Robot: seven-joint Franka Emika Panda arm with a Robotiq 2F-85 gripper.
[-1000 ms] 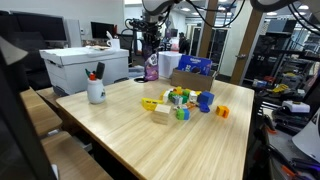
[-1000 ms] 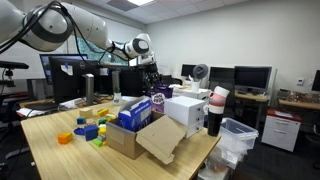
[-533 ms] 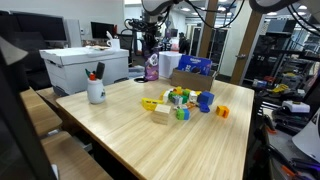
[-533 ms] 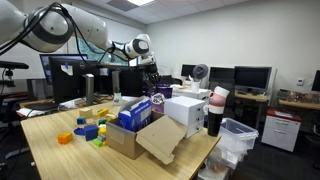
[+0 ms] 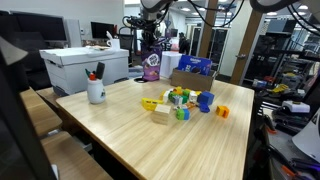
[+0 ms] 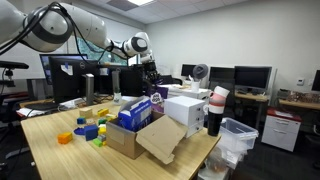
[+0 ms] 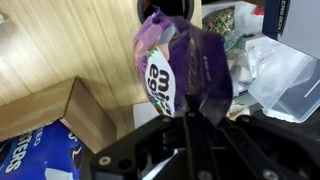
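Above table (image 5: 120, 125), jaws clamp bag (image 7: 180, 70) (purple).

The snack bag (image 7: 182, 62) is glossy purple with purple lettering on a white label, and the gripper (image 7: 188, 112) at it is black. The table (image 5: 130, 135) is pale wood with a fine straight grain. Near its middle, the blocks (image 5: 178, 100) are yellow, green and blue, with one orange block (image 5: 222, 112) to the right. The mug (image 5: 96, 92) at the left is white, and its pens (image 5: 95, 74) are red and black. The cardboard box (image 6: 150, 140) is brown, with blue packets (image 6: 135, 112) inside.
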